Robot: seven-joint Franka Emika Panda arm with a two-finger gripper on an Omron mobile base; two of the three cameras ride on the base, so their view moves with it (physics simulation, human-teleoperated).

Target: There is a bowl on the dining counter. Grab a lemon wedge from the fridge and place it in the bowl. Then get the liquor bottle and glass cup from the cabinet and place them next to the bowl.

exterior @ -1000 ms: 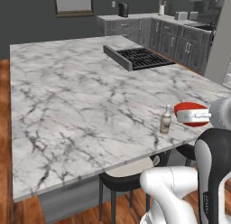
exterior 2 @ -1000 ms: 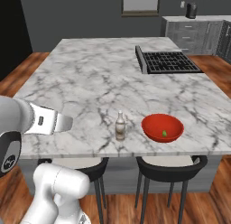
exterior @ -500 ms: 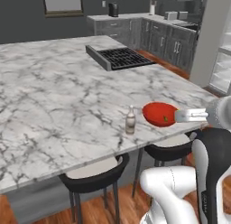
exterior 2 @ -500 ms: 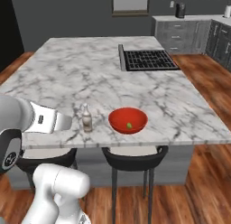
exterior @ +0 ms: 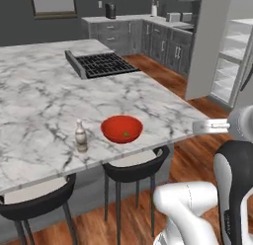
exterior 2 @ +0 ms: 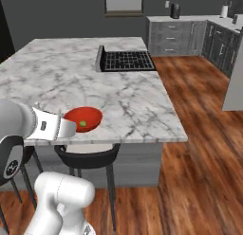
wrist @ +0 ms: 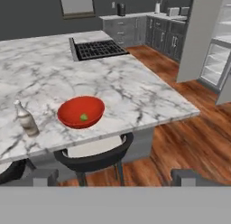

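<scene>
On the dining counter [exterior: 44,98] [wrist: 135,94] the red bowl [exterior: 122,129] [exterior 2: 84,119] [wrist: 81,112] sits near the front edge with the lemon wedge [exterior: 127,134] [exterior 2: 82,123] [wrist: 83,117] inside it. The liquor bottle [exterior: 80,136] [wrist: 26,119] stands upright just left of the bowl, apart from it. My gripper [wrist: 115,177] hangs back from the counter's edge, well short of the bowl, open with nothing between its fingers. The fridge [exterior: 231,66] [wrist: 216,60] stands open at the right, white shelves showing. The glass cup and the cabinet are out of view.
A black cooktop [exterior: 101,64] [exterior 2: 126,60] is set into the far part of the counter. Dark stools [exterior: 133,165] [exterior 2: 88,156] tuck under the front edge. Wood floor [exterior 2: 199,149] spreads to the right. Grey drawer units [exterior: 148,36] line the back wall.
The whole picture has shifted: the base has driven to the right along the counter, so bowl and bottle slide left in both base views. Bowl, wedge and bottle keep their places.
</scene>
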